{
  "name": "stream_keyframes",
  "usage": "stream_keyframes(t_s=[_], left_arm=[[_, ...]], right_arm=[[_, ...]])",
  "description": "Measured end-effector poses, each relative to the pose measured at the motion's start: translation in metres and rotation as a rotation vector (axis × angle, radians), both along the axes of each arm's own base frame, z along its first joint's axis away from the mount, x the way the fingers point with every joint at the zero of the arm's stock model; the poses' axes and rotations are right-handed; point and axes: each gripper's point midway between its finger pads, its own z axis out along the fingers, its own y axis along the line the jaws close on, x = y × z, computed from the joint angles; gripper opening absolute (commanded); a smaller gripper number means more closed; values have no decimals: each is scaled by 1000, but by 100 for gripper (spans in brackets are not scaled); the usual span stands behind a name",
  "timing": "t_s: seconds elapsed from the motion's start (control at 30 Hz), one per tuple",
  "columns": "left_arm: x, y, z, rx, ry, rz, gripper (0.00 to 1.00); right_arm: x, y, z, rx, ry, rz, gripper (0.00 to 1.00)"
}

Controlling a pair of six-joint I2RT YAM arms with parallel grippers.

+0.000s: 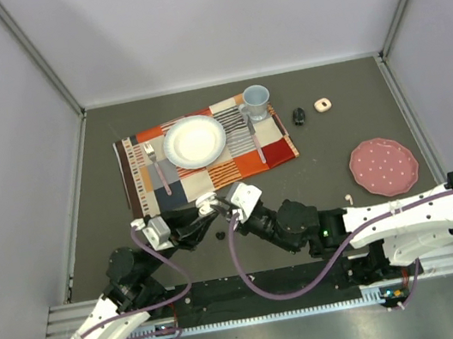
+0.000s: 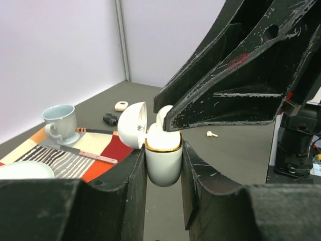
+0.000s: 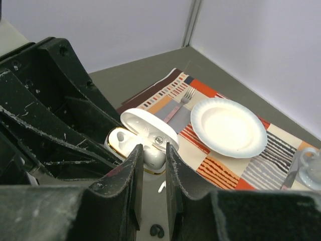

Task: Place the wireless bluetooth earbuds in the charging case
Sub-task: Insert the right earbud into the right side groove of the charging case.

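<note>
Left gripper (image 2: 163,151): clamped on open charging case (image 2: 163,168), near centre.
Right gripper (image 3: 152,148): pinching white earbud (image 2: 162,117) at case's mouth.

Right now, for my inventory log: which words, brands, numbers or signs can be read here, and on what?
Nothing here reads as text.
One small dark mark on the lid of the charging case: too small and blurred to read.
The cup, white plate, pink plate and placemat: no lettering visible.
</note>
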Motion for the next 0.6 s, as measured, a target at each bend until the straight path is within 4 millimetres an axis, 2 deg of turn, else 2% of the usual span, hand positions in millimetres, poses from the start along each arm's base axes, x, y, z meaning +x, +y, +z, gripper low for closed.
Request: stream_keyframes(t_s=[0.23, 0.33, 0.4, 0.43, 0.53, 0.6], left_arm=[[-1, 1, 3, -8, -8, 0, 0], [-1, 1, 3, -7, -9, -1, 0], [-1, 1, 2, -2, -9, 1, 0], [0, 1, 1, 0, -10, 3, 0], [0, 2, 4, -6, -20, 11, 0], [1, 2, 5, -7, -23, 14, 0]], right_arm=[[-2, 1, -4, -11, 6, 6, 22], [-2, 1, -4, -6, 13, 2, 50], [-1, 0, -2, 4, 20, -6, 61], [-2, 0, 0, 10, 24, -8, 72], [-3, 1, 1, 16, 38, -11, 86], [-3, -1, 4, 26, 48, -20, 88]])
